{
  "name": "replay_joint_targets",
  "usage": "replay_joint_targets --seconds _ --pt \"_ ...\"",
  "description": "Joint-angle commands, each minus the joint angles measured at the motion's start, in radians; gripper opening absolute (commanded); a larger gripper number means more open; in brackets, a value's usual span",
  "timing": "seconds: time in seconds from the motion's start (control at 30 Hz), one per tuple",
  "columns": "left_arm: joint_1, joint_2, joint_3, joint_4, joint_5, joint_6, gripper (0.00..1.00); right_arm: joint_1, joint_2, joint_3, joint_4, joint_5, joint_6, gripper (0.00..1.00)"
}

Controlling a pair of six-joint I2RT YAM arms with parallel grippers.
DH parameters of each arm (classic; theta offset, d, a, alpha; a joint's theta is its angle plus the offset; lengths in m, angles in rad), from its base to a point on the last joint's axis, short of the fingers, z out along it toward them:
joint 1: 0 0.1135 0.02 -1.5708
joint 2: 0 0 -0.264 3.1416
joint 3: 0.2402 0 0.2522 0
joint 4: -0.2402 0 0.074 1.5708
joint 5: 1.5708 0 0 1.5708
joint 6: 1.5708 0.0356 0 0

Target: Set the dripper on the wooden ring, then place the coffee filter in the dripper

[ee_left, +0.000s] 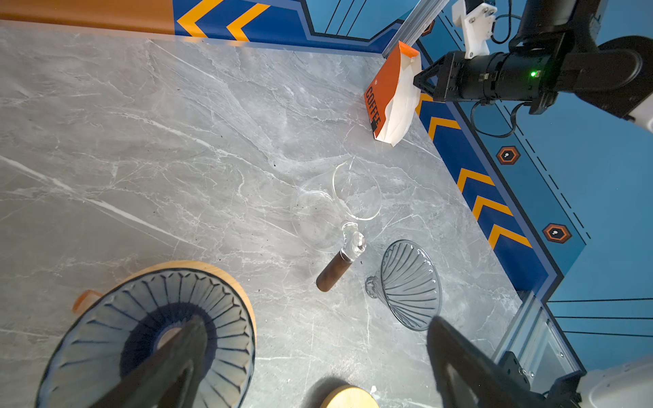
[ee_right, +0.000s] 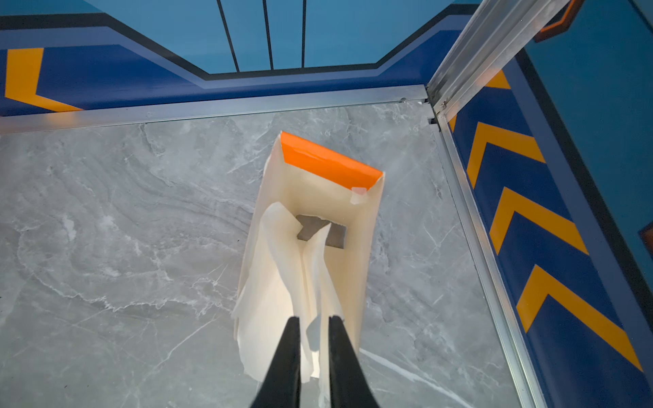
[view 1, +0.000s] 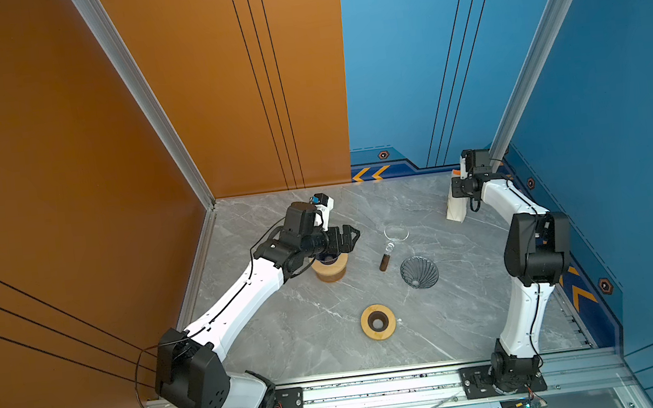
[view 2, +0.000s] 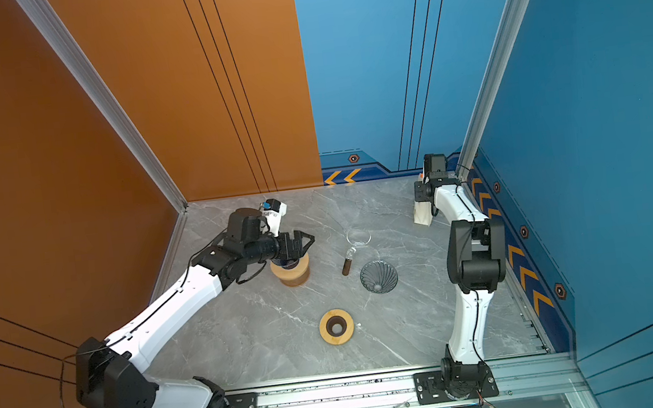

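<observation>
My right gripper (ee_right: 314, 319) is pinched narrow on the white coffee filter (ee_right: 275, 282); filter sticks out of the orange coffee bag (view 1: 454, 209), right of centre in a top view, near the blue wall; my left gripper (ee_left: 314, 323) is spread wide, empty, above the blue dripper (ee_left: 219, 303) on its wooden stand (view 1: 331, 270), left of centre

Twin overhead cameras, set side by side, look steeply down from above the near edge over the whole grey marble tabletop (view 1: 328, 305). The left wrist camera faces low across it toward the far right corner. There it catches the orange-and-white coffee packet (ee_left: 381, 88), which the right wrist camera views close up, with the white paper filter (ee_right: 275, 282) at centre.
</observation>
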Motion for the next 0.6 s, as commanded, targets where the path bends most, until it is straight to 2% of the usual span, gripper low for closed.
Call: replay_joint_targets --seconds 0.0,0.57 --pt "-0.007 0.007 0.009 0.001 -0.018 -0.011 0.98 -0.005 0.049 0.057 -0.039 0.038 0.019 0.14" --pt "-0.004 0.022 0.022 -0.01 -0.015 -0.008 0.98 -0.005 0.14 0.171 -0.084 0.045 0.092 0.14"
